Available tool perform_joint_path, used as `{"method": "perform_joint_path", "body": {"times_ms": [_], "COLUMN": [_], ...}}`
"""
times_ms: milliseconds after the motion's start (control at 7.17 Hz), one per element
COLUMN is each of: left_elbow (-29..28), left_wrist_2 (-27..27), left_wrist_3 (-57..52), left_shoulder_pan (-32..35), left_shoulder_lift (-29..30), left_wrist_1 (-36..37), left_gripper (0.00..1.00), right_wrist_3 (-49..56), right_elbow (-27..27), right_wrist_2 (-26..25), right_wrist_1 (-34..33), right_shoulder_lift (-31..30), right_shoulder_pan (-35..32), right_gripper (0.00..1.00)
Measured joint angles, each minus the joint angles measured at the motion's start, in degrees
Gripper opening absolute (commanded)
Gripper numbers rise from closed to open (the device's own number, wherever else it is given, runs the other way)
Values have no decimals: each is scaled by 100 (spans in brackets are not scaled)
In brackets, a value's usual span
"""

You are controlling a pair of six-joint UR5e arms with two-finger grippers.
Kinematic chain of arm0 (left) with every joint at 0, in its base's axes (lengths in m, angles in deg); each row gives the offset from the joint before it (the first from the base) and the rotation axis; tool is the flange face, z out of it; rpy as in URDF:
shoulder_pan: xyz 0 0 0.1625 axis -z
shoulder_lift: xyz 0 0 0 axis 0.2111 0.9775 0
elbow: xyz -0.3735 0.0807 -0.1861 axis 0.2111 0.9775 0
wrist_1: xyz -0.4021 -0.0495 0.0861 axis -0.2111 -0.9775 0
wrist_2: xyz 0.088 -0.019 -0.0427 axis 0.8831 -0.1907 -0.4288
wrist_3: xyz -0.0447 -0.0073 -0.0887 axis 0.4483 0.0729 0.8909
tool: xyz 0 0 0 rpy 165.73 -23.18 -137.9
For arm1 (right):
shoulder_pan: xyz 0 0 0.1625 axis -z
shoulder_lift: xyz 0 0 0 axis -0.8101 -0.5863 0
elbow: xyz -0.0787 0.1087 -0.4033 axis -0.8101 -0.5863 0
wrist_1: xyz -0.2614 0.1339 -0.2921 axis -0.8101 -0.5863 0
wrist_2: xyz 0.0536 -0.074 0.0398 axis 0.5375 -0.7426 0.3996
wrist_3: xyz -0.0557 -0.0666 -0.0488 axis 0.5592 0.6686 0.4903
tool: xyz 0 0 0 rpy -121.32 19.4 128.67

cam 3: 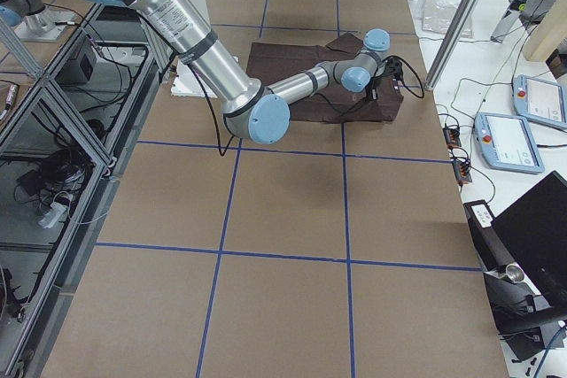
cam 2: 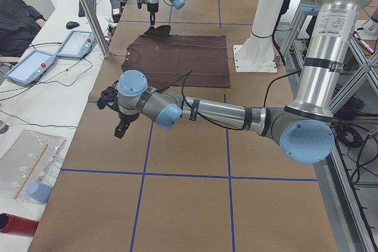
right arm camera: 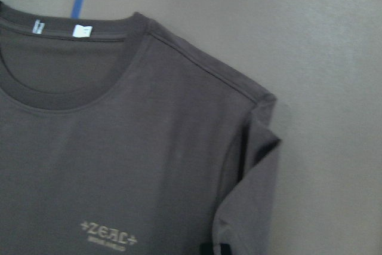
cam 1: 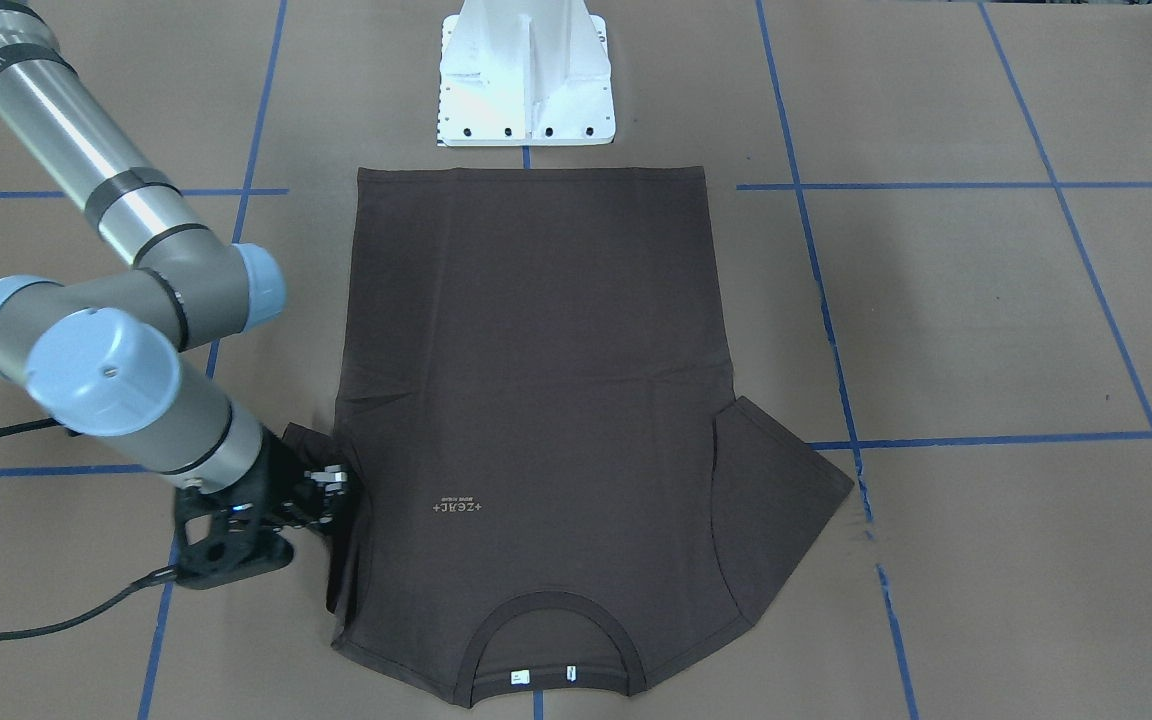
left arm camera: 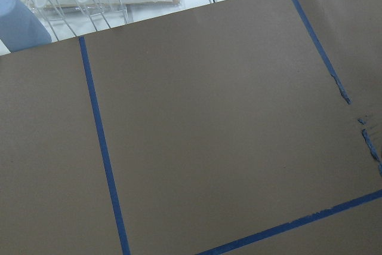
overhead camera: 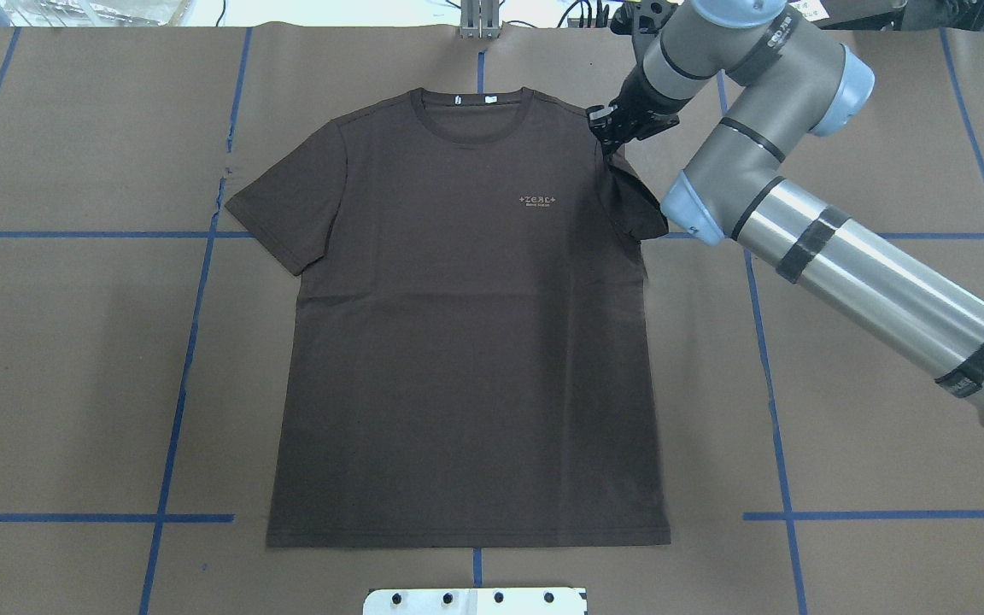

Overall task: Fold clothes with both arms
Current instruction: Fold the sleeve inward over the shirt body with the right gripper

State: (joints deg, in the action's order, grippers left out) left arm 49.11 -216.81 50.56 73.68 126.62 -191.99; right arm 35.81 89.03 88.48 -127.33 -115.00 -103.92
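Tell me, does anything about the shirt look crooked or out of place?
Yes. One sleeve of the T-shirt is bunched up against the body where the right gripper seems to pinch it, while the other sleeve lies spread flat. The rest lies smooth.

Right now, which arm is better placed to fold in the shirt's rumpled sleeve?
Right. The right gripper sits at that sleeve by the shoulder. The left gripper hangs over bare table, away from the shirt.
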Motion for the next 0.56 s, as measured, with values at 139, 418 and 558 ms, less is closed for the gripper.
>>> {"method": "perform_joint_path", "body": {"times_ms": [139,418,558], "left_elbow": [1,5,4], "left_wrist_2": [4,3,2], "left_wrist_3": [0,8,25], "left_shoulder_pan": [0,0,0], "left_shoulder_lift": [-1,4,18], "left_wrist_1": [0,4,-8], "left_gripper": [100,100,100], "right_wrist_3": [-185,-320,-333], "right_elbow": [-42,-156,-183], "right_wrist_2": [-437,-1021,-1152], "right_wrist_1": [14,76,157], "right_shoulder_lift": [184,346,343], "right_shoulder_pan": [269,588,665], "right_gripper": [0,100,100]}}
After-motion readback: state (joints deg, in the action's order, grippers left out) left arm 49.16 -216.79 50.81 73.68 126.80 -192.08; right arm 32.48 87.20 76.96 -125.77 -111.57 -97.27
